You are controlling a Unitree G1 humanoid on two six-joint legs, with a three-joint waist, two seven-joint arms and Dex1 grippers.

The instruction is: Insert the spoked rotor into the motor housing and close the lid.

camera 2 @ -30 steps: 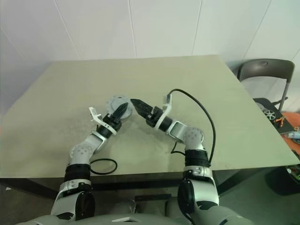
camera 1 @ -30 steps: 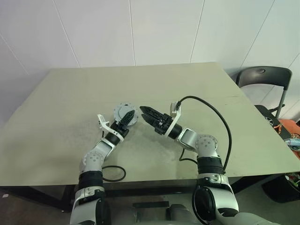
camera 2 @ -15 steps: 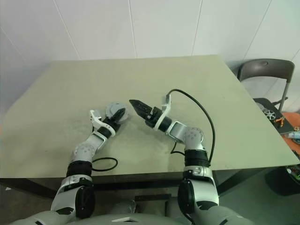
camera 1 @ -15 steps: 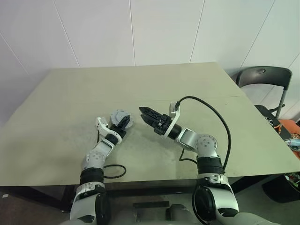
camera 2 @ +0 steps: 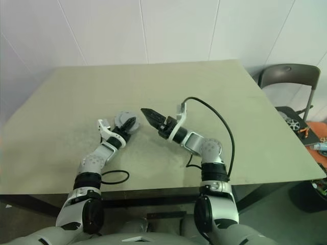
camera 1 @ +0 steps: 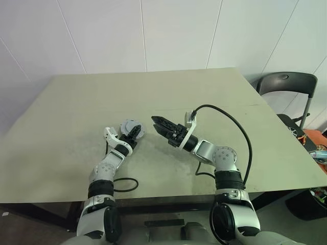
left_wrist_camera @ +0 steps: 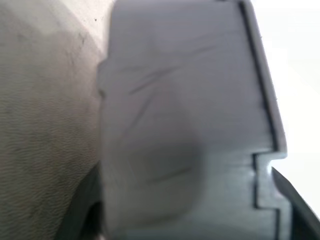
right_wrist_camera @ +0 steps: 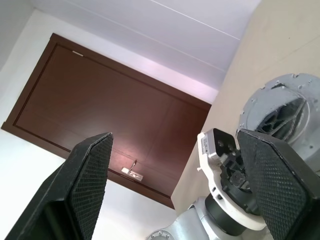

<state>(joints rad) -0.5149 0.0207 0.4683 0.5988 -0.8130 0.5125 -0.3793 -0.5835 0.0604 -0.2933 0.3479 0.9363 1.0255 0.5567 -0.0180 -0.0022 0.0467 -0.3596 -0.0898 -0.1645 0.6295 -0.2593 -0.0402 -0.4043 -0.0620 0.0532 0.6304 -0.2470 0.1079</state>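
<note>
1. The housing (camera 1: 127,125) lies on the table (camera 1: 76,102), right at the tips of the left jaws and just to the left of the right jaws.
2. In the right wrist view its dark inside faces the right jaws, so it seems to be tilted or on edge rather than flat.
3. The left jaws are up against its rim. Whether they are grasping it or have released it I cannot tell.
4. The right jaws hang spread wide and empty, near the housing but apart from it, pointing towards it.
5. The step in hand looks like setting the housing down ready for the rotor.
6. To do it well, settle it flat with the open side up before letting go. Then spread the left jaws fully and draw straight back so a tip does not drag the rim.
7. Keep the right jaws clear until it sits firm, since a tilted shell could roll or tip and spoil the fit of rotor and lid.
</note>
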